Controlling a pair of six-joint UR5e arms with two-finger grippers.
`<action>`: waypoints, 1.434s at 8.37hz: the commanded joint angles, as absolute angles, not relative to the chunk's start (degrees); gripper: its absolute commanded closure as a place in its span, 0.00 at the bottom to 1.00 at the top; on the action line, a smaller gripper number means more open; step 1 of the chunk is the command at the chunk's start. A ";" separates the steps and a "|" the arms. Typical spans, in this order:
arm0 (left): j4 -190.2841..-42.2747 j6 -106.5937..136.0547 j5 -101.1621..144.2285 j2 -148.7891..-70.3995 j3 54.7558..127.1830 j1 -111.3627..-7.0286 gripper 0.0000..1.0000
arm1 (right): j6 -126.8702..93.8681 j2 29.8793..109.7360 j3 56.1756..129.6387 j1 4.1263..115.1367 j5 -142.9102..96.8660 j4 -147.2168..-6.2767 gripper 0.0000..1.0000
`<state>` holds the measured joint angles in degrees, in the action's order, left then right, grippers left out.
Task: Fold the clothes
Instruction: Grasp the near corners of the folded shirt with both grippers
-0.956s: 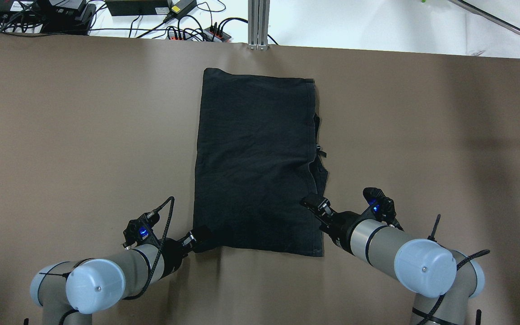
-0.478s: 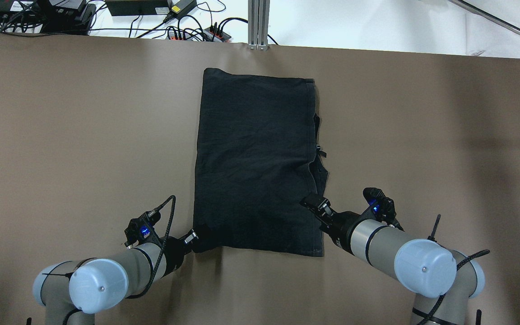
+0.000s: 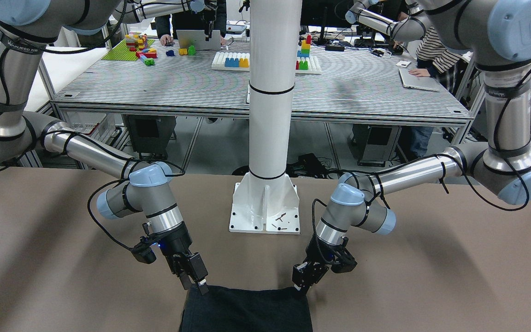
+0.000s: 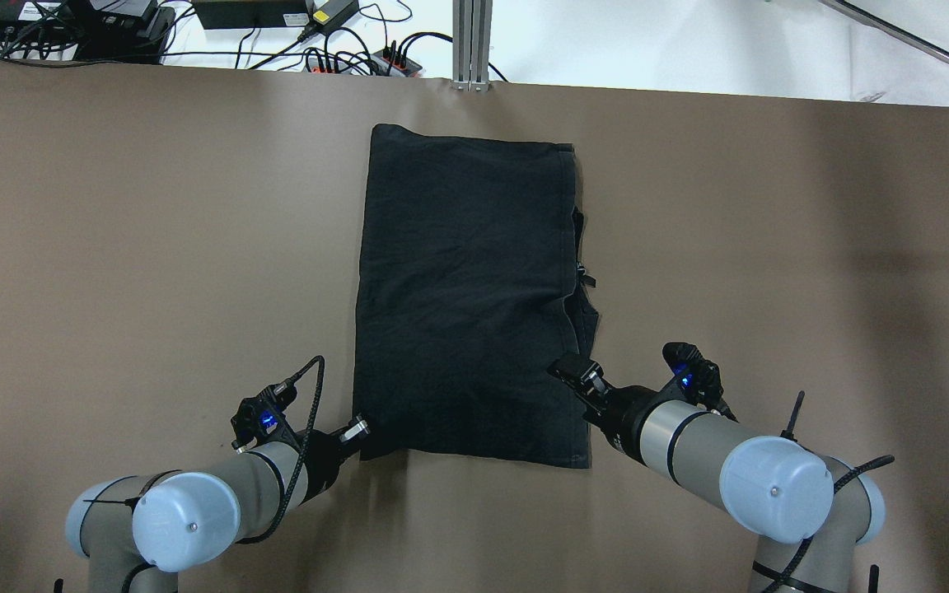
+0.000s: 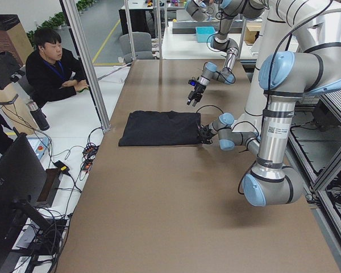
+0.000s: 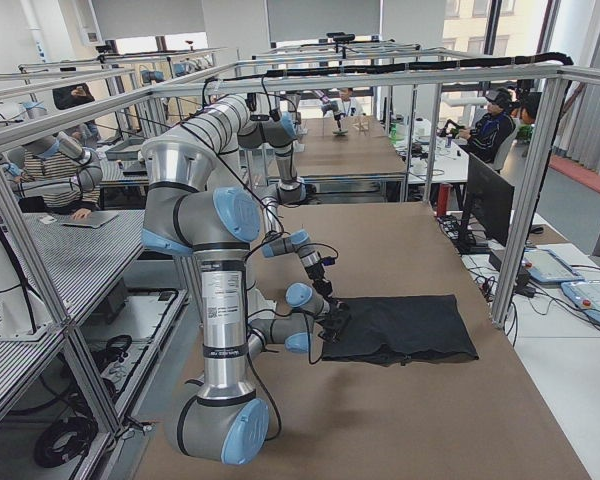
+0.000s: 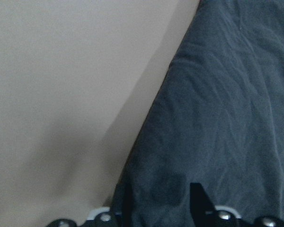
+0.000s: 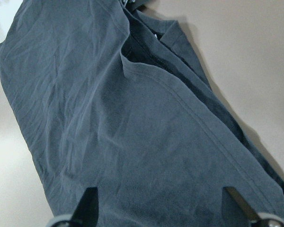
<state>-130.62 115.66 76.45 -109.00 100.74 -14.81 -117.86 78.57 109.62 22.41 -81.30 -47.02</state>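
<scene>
two arms at the near hem of a black garment [image 4: 466, 272]
left gripper [image 4: 359, 428] is closing on one corner; right gripper [image 8: 160, 196] hangs spread wide above the other.

I find bare table [image 4: 153, 247] open either side of the clothes [image 4: 466, 288]; the white mast base [image 3: 265, 210] blocks the rear middle.

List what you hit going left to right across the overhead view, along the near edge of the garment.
left arm → left gripper at the garment's near-left corner → garment → right gripper over its near-right edge → right arm
</scene>
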 commanded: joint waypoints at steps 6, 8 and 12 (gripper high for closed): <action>-130.69 115.23 76.46 -109.07 101.25 -14.85 1.00 | -116.46 78.22 102.23 21.18 -81.56 -51.42 0.09; -130.69 115.22 76.38 -109.07 101.16 -14.85 1.00 | -115.14 74.02 98.80 21.18 -81.39 -53.77 0.10; -130.69 115.14 76.38 -109.07 101.16 -14.85 1.00 | -115.14 69.61 96.78 21.88 -81.12 -57.74 0.13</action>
